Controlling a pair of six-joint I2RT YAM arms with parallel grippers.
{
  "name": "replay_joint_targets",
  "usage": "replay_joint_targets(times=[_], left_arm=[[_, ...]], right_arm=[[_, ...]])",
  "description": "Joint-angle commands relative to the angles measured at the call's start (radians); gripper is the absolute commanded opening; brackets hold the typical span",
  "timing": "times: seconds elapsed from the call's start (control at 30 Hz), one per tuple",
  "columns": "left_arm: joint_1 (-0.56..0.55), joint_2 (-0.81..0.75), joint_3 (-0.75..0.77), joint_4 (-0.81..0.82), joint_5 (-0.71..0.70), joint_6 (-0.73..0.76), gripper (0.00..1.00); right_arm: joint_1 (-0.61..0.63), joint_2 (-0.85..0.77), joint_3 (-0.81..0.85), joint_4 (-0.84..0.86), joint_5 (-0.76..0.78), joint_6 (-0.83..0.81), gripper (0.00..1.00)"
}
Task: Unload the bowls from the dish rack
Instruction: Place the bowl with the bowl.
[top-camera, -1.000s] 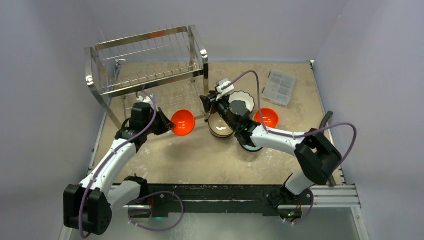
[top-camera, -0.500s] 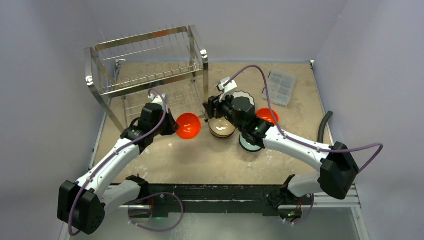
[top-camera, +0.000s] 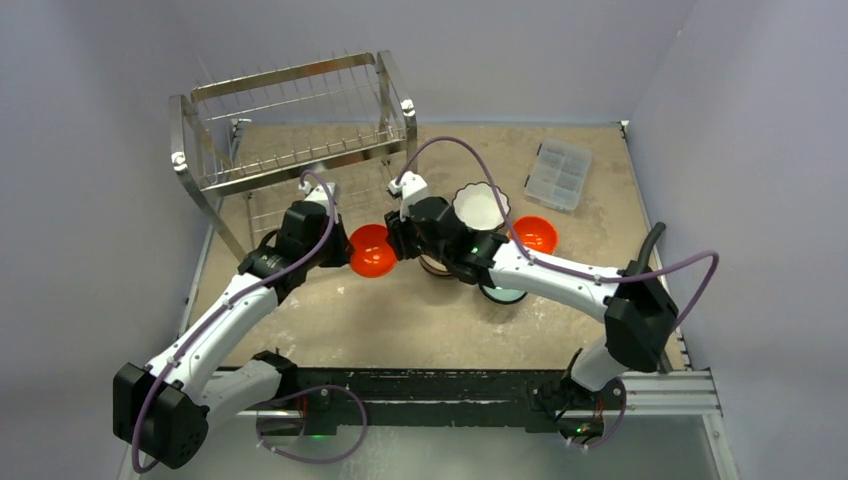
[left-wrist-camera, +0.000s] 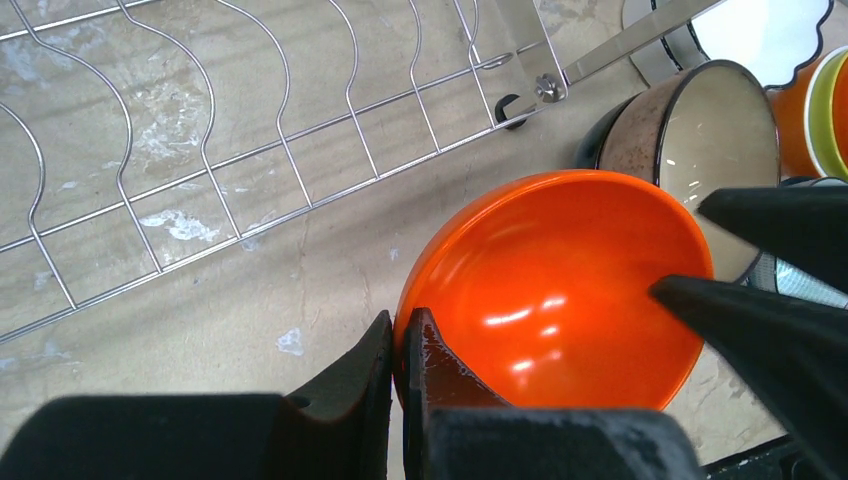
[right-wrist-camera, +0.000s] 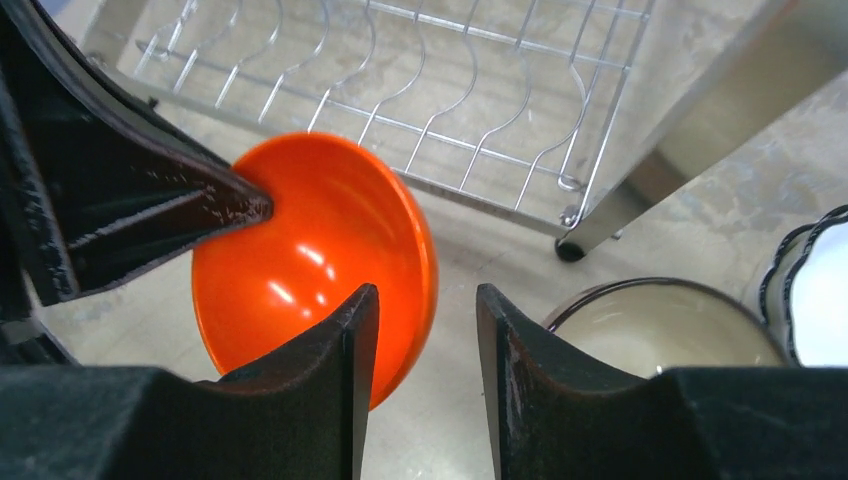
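The light is even and soft, coming from above — shadows on the table (top-camera: 420, 320) are faint. White glare spots sit on the orange bowl (left-wrist-camera: 550, 290) — the steel dish rack (top-camera: 300, 166) glints. Wrist views are sharp.

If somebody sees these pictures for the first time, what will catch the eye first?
The bright orange bowl at mid-table, just in front of the rack. The left fingers pinch its rim, while the right fingers stand open around the opposite rim. Next comes the shiny rack at far left, with no bowls in it, and the other bowls clustered to its right.
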Motion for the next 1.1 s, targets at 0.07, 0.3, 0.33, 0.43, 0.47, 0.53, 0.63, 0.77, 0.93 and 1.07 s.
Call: replay_joint_targets(times=[0.07, 0.3, 0.33, 0.43, 0.47, 0.53, 0.63, 0.77, 0.93, 1.07], left_arm=[[-0.004, -0.013, 0.047, -0.001, 0.015, 0.036, 0.00], [-0.004, -0.023, 0.044, -0.007, 0.048, 0.052, 0.00], [-0.004, -0.025, 0.046, -0.005, 0.060, 0.055, 0.01], [-0.005, -0.037, 0.049, -0.014, 0.084, 0.067, 0.13], [-0.003, -0.045, 0.048, -0.018, 0.087, 0.073, 0.18], [-0.003, -0.072, 0.044, -0.019, 0.089, 0.082, 0.28], [-0.003, -0.127, 0.038, -0.011, 0.082, 0.088, 0.37], [-0.003, -0.217, 0.027, 0.010, 0.078, 0.106, 0.49], [-0.003, -0.331, 0.000, 0.037, 0.055, 0.139, 0.64], [-0.003, -0.397, -0.014, 0.043, 0.034, 0.169, 0.76]], right_arm=[[0.048, 0.056, 0.085, -0.112, 0.081, 0.017, 0.40], [0.080, 0.093, 0.129, -0.177, 0.160, 0.010, 0.20], [0.080, 0.096, 0.133, -0.183, 0.158, 0.011, 0.16], [0.079, 0.095, 0.154, -0.200, 0.142, 0.016, 0.03], [0.079, 0.093, 0.160, -0.208, 0.142, 0.017, 0.00], [0.079, 0.090, 0.169, -0.229, 0.146, 0.023, 0.00], [0.080, 0.078, 0.173, -0.245, 0.139, 0.033, 0.00], [0.080, 0.066, 0.187, -0.294, 0.105, 0.039, 0.00], [0.076, 0.016, 0.184, -0.351, 0.148, 0.039, 0.00], [0.049, -0.042, 0.160, -0.389, 0.157, 0.057, 0.00]])
